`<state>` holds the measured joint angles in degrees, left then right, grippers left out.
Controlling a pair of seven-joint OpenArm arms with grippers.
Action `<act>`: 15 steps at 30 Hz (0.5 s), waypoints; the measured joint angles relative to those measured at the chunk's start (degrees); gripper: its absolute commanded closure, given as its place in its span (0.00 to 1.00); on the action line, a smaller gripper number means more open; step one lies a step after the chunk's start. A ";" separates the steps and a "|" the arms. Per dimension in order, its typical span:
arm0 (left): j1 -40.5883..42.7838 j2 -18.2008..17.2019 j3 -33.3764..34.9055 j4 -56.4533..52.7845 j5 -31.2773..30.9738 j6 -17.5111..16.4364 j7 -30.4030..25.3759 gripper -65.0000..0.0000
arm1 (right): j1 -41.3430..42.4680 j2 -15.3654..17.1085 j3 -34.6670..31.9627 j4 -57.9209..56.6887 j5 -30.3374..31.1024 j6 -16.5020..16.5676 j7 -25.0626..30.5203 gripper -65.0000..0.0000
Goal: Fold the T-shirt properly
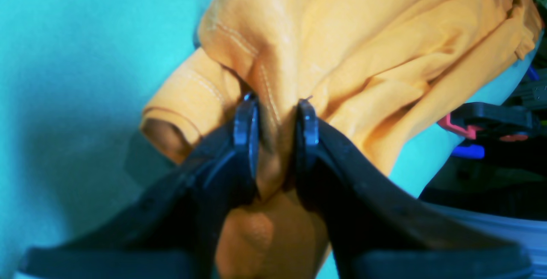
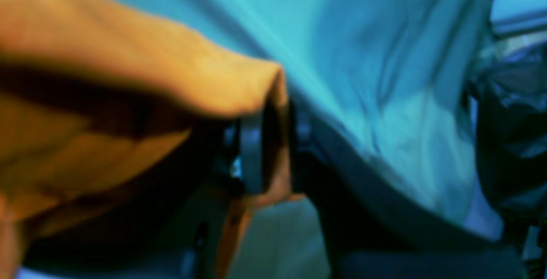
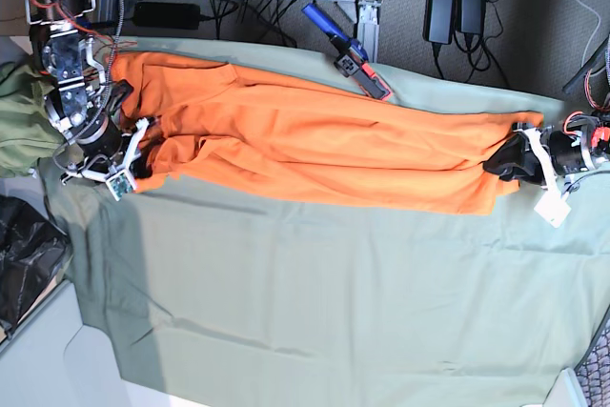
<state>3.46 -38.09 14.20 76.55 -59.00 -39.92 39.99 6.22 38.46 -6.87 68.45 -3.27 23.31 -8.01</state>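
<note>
Orange, thin and soft — one T-shirt [image 3: 315, 145], stretched long across the far half of one pale sage green cloth [image 3: 315, 302], from left edge almost to right edge in the base view. Lay creased, bunched at both ends, flatter through the middle. Counted two grippers, one at each end of the garment. Left gripper [image 1: 277, 121], at the right of the base view, seen clamped on a gathered wad of the orange fabric: two dark fingers [image 1: 247, 129] with cloth squeezed between them, a stitched hem folded just beside. Right gripper [image 2: 273, 142], at the left of the base view, likewise pinched on an edge of the shirt; blurred in its own wrist view, yet orange fabric visibly caught between the two pads and draped over toward the left. Counted one olive-green bunched garment [image 3: 24, 126] at the far left, beside the right arm and partly off the cloth. One clamp with a blue handle and a red tip [image 3: 348, 50] lay at the far edge, just beyond the shirt — touching or not, impossible to tell. Two black power bricks [image 3: 456, 2] on the floor further off, among cables. One dark plastic bag [image 3: 29, 259] low at the left, off the cloth.
</note>
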 measured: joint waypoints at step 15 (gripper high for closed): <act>0.00 0.02 0.00 0.00 0.00 0.00 -0.02 0.73 | 1.62 -2.40 0.15 -1.73 2.27 -0.02 1.20 0.61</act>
<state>3.46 -38.06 14.20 76.55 -59.00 -39.92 39.97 7.84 36.05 -6.72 66.72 -0.99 23.29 -6.81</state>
